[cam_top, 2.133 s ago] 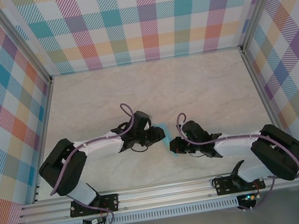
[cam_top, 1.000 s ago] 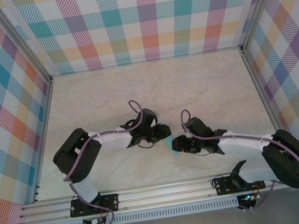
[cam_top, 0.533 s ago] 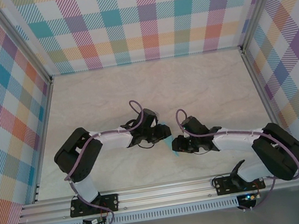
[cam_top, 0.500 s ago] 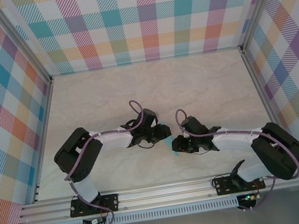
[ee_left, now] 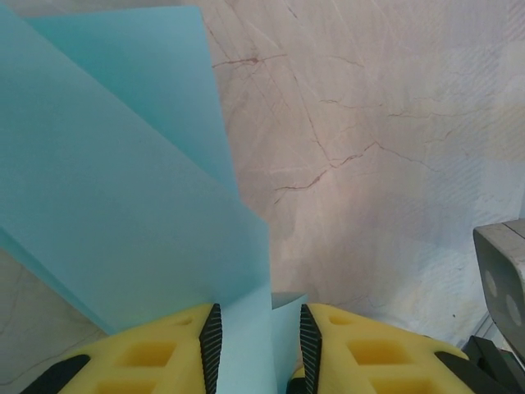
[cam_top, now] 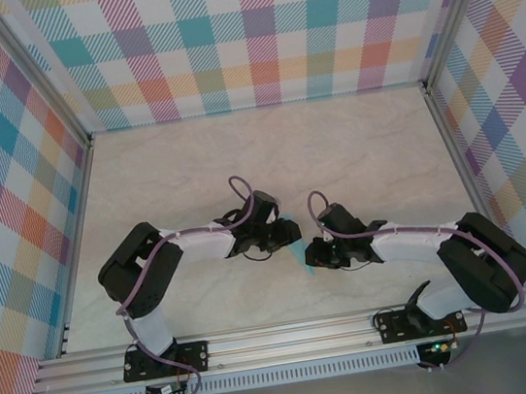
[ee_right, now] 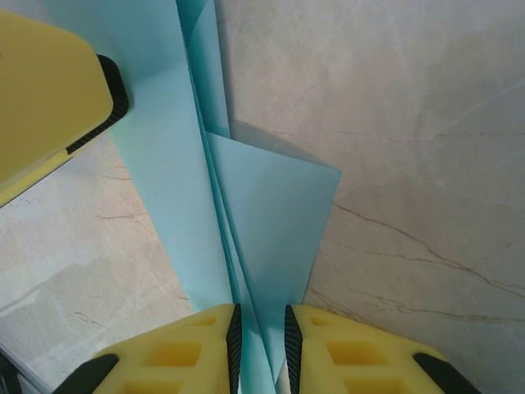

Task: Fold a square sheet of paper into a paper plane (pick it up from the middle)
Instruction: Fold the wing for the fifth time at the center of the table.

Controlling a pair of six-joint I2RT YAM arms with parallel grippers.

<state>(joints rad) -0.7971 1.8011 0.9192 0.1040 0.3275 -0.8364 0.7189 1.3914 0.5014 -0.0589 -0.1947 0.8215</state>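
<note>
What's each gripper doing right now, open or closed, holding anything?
Left gripper: fingers partly open, closing around the folded blue paper.
Right gripper: fingers slightly open, closing around the same folded blue paper.

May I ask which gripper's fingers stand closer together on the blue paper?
The right gripper; its jaws sit nearer together on the paper than the left gripper's.

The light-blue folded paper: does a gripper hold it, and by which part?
Neither does yet. The left gripper is closing around the light-blue folded paper; the right gripper is closing around its narrow folded end.
</note>
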